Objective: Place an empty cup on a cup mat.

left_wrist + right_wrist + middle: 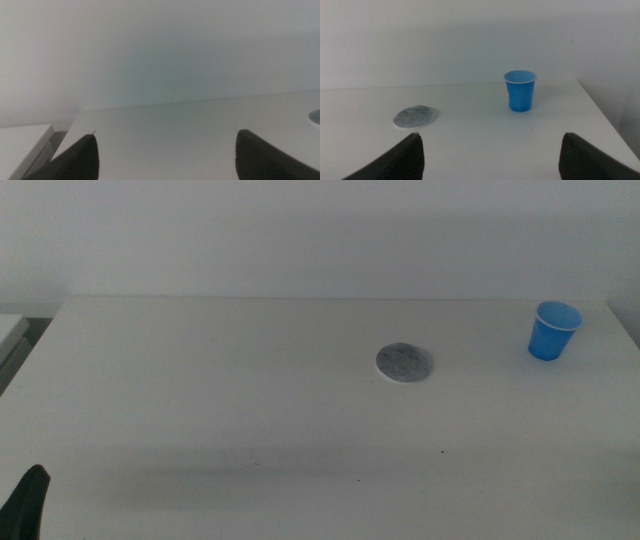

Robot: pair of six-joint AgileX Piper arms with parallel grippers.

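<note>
The blue cup stands upright and empty at the table's far right. It also shows in the right wrist view. The grey round cup mat lies flat near the table's middle, left of the cup and apart from it. It shows in the right wrist view and as a sliver in the left wrist view. My right gripper is open and empty, well short of the cup, and is out of the middle view. My left gripper is open and empty; it waits at the bottom left corner of the middle view.
A white wall stands behind the table. A pale low surface sits beyond the table's left edge, also seen in the left wrist view. The table's right edge runs close beside the cup.
</note>
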